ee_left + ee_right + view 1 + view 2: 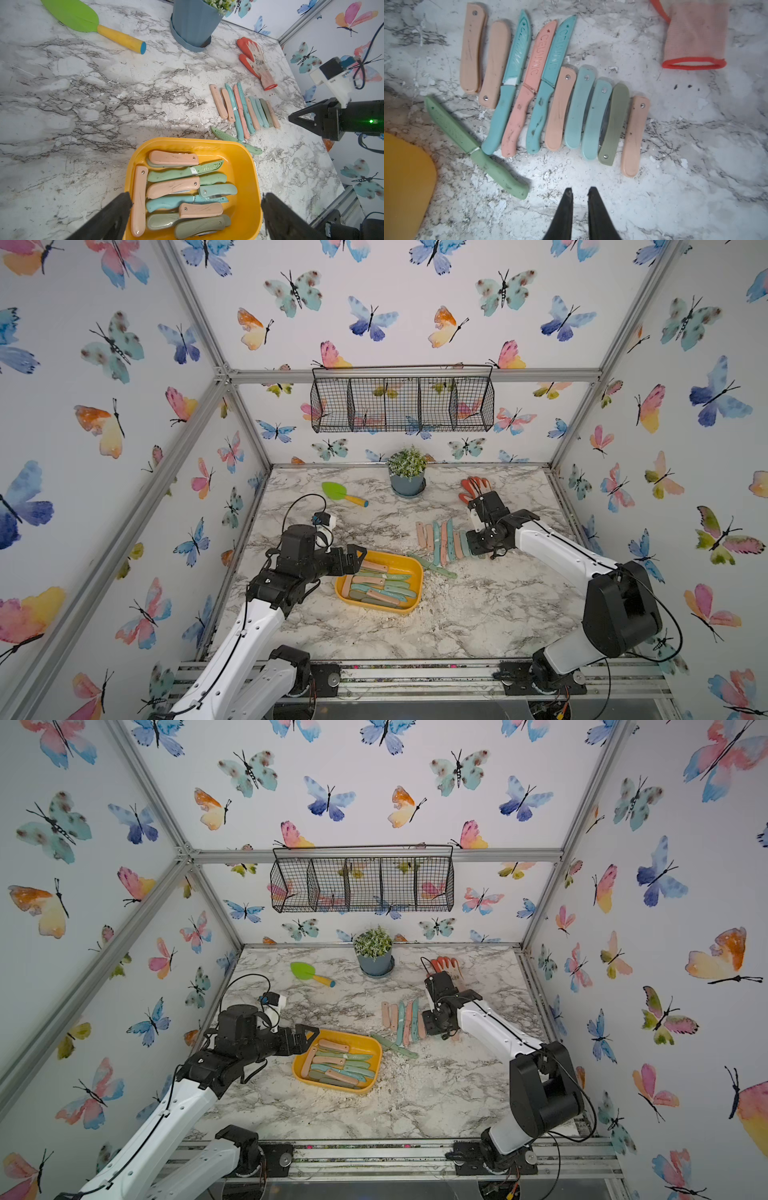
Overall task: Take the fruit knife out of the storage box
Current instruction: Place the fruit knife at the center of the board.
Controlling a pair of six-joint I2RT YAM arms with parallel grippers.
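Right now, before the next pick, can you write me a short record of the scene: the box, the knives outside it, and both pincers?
box: yellow box
inside box: many knives, piled together
outside box: ten knives side by side in a row
apart: green knife, slanted, between box and row
left pincer: open, empty, over the box's edge
right pincer: shut, empty, near the row
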